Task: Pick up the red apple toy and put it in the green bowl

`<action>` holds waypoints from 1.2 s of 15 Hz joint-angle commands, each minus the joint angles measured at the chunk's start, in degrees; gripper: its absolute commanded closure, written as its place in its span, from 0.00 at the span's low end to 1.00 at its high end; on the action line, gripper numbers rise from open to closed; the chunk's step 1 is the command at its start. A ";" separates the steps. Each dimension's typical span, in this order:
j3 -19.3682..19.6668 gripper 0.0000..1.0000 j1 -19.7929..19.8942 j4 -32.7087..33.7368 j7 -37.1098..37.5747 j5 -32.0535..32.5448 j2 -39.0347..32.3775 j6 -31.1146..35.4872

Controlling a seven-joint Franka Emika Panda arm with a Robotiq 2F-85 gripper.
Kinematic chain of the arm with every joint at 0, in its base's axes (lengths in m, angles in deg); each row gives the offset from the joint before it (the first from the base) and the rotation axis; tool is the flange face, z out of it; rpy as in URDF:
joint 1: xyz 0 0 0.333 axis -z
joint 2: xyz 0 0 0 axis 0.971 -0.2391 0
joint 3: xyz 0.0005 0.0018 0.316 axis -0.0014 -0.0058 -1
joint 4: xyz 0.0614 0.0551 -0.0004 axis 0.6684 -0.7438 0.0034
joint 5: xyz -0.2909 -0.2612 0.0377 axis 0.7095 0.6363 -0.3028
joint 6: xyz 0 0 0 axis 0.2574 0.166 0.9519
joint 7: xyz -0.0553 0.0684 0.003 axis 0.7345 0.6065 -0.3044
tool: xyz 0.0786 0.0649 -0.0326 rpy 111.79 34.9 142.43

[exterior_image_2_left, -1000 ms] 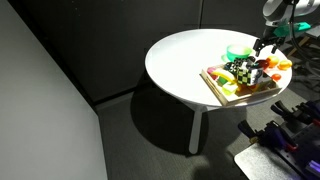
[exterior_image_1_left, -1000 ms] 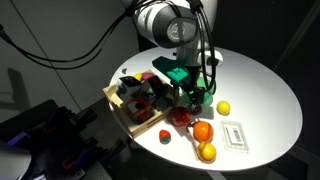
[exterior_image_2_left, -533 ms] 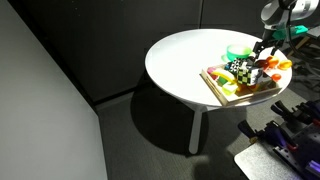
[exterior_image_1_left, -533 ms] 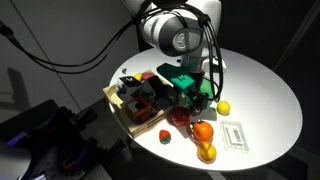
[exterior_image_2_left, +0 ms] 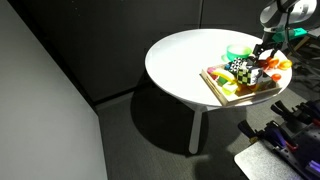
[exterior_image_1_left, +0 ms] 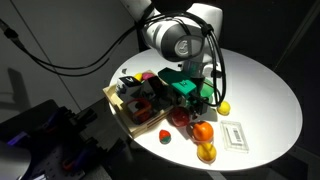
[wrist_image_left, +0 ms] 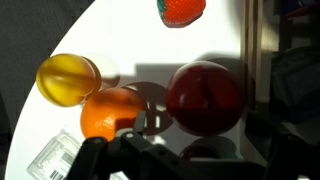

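Observation:
The red apple toy (wrist_image_left: 205, 97) is glossy and round; it lies on the white table just ahead of my gripper (wrist_image_left: 185, 162) in the wrist view. In an exterior view the apple (exterior_image_1_left: 182, 116) sits beside the wooden tray, with my gripper (exterior_image_1_left: 197, 103) low over it. The jaws look open, with dark fingers (wrist_image_left: 92, 158) at the bottom edge on either side of the apple and nothing between them. The green bowl (exterior_image_2_left: 238, 50) stands on the table behind the tray; the arm hides it elsewhere. My gripper (exterior_image_2_left: 265, 62) hangs to the right of the bowl.
An orange ball (wrist_image_left: 110, 112), a yellow fruit (wrist_image_left: 68, 78) and a small red strawberry piece (wrist_image_left: 181, 9) lie around the apple. A wooden tray (exterior_image_1_left: 122, 112) holds several toys. A clear flat box (exterior_image_1_left: 233, 135) and a lemon (exterior_image_1_left: 223, 107) lie near the table's edge.
The arm has lowered and shifted slightly right toward the red apple toy. The objects have not moved.

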 commanded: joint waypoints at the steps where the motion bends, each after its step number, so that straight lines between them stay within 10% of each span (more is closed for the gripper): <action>1: -1.11 0.00 1.17 0.86 -1.89 -1.02 -0.76 -0.44; 9: -1.36 0.00 1.03 1.24 -1.74 -0.79 -2.35 -0.72; 10: -1.26 0.25 0.99 1.39 -1.51 -0.75 -2.56 -0.79; 13: -0.99 0.43 0.78 1.70 -1.12 -0.48 -2.67 -1.23; 18: -1.03 0.43 0.49 1.22 -0.96 -0.47 -1.30 -2.64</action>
